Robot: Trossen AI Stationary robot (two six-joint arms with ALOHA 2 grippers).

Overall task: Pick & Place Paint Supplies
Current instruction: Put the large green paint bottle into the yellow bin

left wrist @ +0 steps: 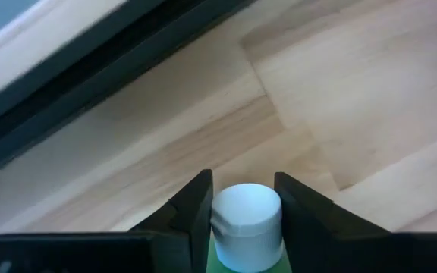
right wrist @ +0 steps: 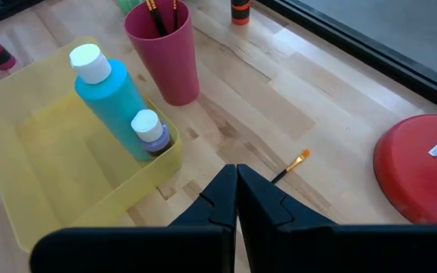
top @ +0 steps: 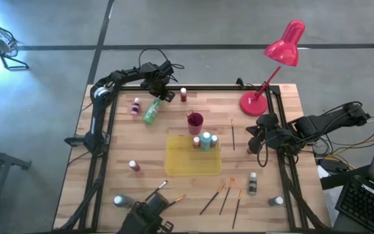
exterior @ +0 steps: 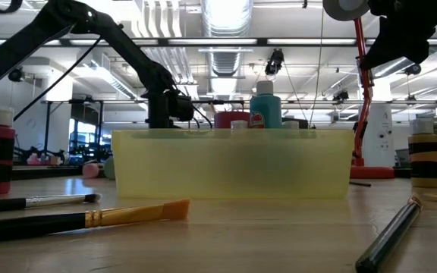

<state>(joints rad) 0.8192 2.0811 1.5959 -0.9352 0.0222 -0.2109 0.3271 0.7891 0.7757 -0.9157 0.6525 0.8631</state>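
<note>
On the wooden table point(top: 141, 146), far-left area: left gripper point(top: 159, 93), fingers point(left wrist: 192, 216) set one on each side of the white cap of a green paint bottle point(top: 152, 112), touching or just beside it; whether they press it cannot be told. This bottle lies tilted on the wood near the table's far edge.

Right edge of table: right gripper point(right wrist: 237, 199), fingers pressed together, holding nothing, hovering near the red lamp base point(right wrist: 423, 176).

Centre: flat yellow tray point(top: 180, 166), holding a light blue bottle point(right wrist: 116, 98) with white cap and a smaller white-capped bottle point(right wrist: 152, 134) just beside it, both in the tray's far corner. Magenta cup point(top: 195, 120) stands just beyond the tray, with brush handles in it.

Loose items:
- pink bottle point(top: 136, 106), left of the green one;
- red-brown bottle point(top: 184, 95), at the far edge;
- brown bottle point(top: 134, 166), left of the tray;
- striped bottle point(top: 252, 182), right of the tray;
- thin brush point(top: 232, 133) with orange tip, between tray and lamp;
- several dark-handled brushes point(top: 223, 197), near edge of table;
- red desk lamp point(top: 278, 62), far-right corner.
</note>
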